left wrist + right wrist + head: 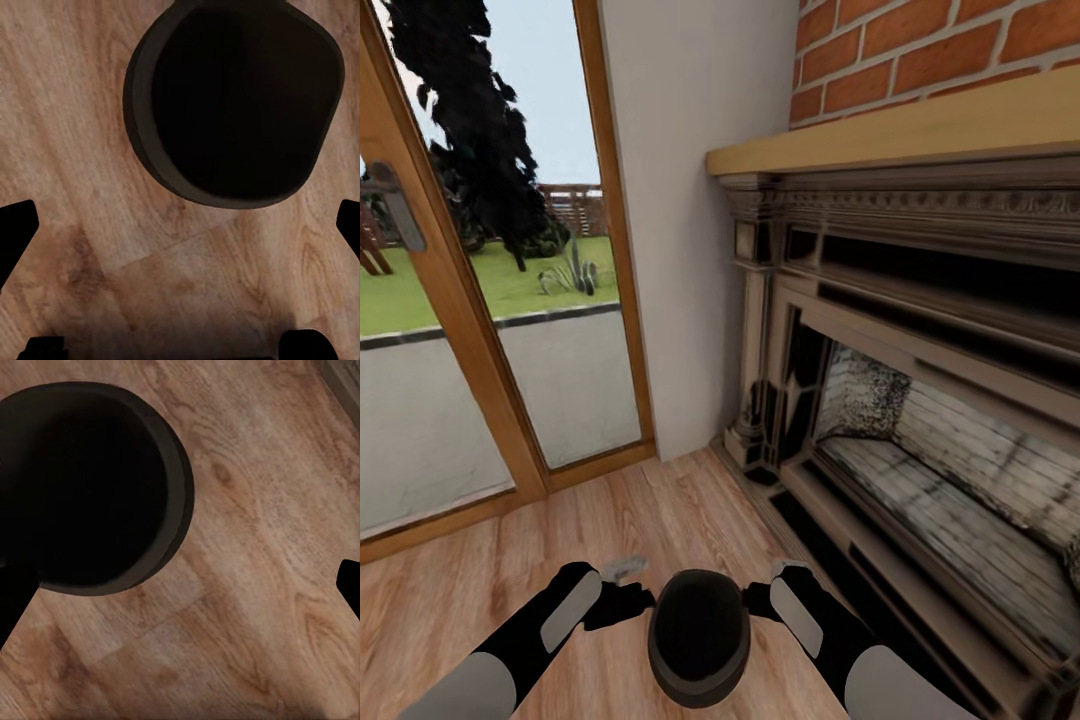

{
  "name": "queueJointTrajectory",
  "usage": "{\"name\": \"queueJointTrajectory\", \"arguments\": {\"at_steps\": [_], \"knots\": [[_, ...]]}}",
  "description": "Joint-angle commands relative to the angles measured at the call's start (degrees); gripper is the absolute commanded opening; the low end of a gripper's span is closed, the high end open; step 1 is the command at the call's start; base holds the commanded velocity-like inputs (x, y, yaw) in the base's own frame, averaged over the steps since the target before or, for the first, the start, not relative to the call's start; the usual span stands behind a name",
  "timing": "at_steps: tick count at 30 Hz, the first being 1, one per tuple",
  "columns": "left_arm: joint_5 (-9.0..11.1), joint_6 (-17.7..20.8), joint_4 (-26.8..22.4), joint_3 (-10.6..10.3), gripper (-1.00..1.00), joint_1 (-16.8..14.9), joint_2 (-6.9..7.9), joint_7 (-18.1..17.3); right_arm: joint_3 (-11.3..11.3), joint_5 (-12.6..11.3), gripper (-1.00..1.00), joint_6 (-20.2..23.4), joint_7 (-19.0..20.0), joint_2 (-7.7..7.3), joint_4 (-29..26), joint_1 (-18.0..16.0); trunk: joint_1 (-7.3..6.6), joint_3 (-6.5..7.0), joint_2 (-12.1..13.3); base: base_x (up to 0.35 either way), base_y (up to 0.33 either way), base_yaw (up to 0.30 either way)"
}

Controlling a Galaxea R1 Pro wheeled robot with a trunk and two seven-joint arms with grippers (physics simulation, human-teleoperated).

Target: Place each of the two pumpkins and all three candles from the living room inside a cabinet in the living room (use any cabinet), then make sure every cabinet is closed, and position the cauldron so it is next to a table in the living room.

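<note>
Wooden flooring (660, 510) runs up to a dark fireplace (920, 400) under a brick wall, a glass door (480, 330) beside it. In front of the fireplace, the black cauldron (699, 633) sits between the left gripper (622, 592) and right gripper (772, 590). Both grippers' jaws are spread wide, flanking the cauldron's rim without gripping it.
</note>
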Motion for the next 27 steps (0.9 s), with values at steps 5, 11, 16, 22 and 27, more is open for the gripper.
{"name": "queueJointTrajectory", "arguments": {"at_steps": [5,11,16,22,27], "knots": [[0.7,0.0,-0.1,-0.2,1.0,0.0,0.09,0.5,0.3,-0.6,1.0,0.1,-0.5,-0.04,-0.1,-0.1,0.02,-0.06,0.0,0.186,0.0,0.0],[0.7,0.0,-0.1,0.0,1.0,0.0,0.2,0.4,0.3,-0.6,1.0,0.1,-0.5,-0.04,-0.1,-0.1,0.02,-0.06,0.0,0.174,0.053,0.0],[0.7,0.0,-0.1,0.0,1.0,0.0,0.21,0.4,0.3,-0.6,1.0,0.1,-0.5,-0.04,-0.1,-0.1,0.02,-0.06,0.0,0.087,0.075,0.0],[0.6,0.0,-0.1,0.0,1.0,0.0,0.09,0.4,0.3,-0.6,1.0,0.1,-0.5,-0.04,-0.1,0.0,0.02,-0.06,0.0,0.07,0.082,0.0],[0.7,0.0,0.0,0.1,1.0,0.0,0.05,0.4,0.3,-0.7,1.0,0.1,-0.5,-0.04,0.1,0.0,0.02,-0.06,0.0,0.006,0.007,0.0]]}}
